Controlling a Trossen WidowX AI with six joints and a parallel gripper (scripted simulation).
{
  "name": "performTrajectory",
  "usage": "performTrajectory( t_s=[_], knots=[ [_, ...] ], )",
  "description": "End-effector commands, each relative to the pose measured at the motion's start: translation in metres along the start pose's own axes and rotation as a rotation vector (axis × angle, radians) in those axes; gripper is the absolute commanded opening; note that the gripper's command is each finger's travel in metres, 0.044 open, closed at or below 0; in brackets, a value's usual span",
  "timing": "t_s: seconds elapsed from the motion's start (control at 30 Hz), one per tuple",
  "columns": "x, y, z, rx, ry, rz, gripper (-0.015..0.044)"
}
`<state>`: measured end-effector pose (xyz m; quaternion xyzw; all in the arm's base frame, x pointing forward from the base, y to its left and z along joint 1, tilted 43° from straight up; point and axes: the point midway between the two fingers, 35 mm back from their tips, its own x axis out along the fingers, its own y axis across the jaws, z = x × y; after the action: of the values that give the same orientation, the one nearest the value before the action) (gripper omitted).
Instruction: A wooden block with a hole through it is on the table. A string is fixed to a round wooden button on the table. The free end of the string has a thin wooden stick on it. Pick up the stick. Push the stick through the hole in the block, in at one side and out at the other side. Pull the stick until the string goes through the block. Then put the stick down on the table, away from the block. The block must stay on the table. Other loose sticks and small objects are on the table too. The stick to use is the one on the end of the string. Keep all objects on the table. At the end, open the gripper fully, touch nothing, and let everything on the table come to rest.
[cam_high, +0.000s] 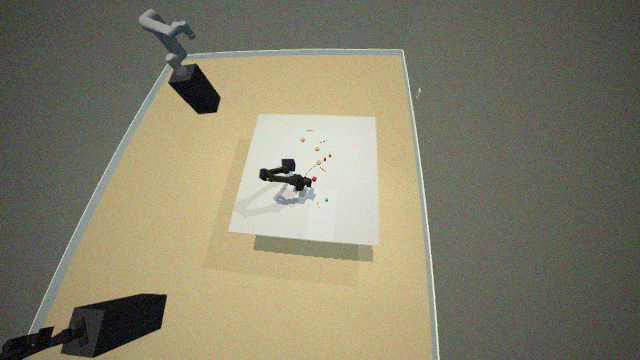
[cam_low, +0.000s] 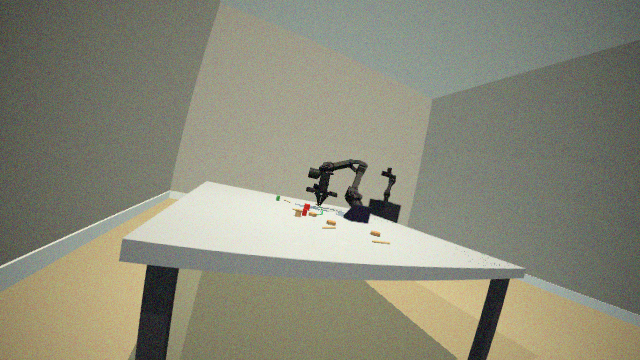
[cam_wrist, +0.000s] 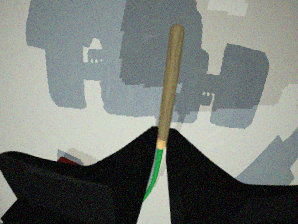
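Note:
My gripper (cam_wrist: 162, 133) (cam_low: 319, 205) is shut on the wooden stick (cam_wrist: 172, 75), at the end where the green string (cam_wrist: 157, 167) (cam_high: 311, 169) joins it. The stick's free end points away from the fingers, just over or on the table. The string runs to a round wooden button (cam_high: 319, 162) (cam_low: 312, 214). A small tan block (cam_high: 330, 155) (cam_low: 298, 213) stands beyond the button; no hole can be made out in it, so I cannot tell surely that it is the holed block.
A red object (cam_high: 314, 178) (cam_low: 306, 206) is close beside the gripper, and another red one (cam_high: 325, 159) (cam_low: 304, 212) is near the tan block. A green object (cam_high: 326, 200) (cam_low: 278, 198), loose sticks (cam_high: 323, 169) (cam_low: 381, 242) and two more round pieces (cam_high: 317, 149) (cam_low: 375, 233) lie about.

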<state>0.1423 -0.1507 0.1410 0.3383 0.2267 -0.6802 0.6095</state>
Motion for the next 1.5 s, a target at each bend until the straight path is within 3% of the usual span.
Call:
performTrajectory(
  t_s=[0.0, 0.8, 1.47],
  knots=[
    [-0.006, 0.002, 0.001, 0.003, -0.005, 0.002, 0.0],
    [-0.036, 0.0, 0.003, 0.002, -0.01, 0.003, 0.0],
    [-0.032, 0.005, -0.01, -0.118, 0.049, -0.017, 0.0]
  ],
)
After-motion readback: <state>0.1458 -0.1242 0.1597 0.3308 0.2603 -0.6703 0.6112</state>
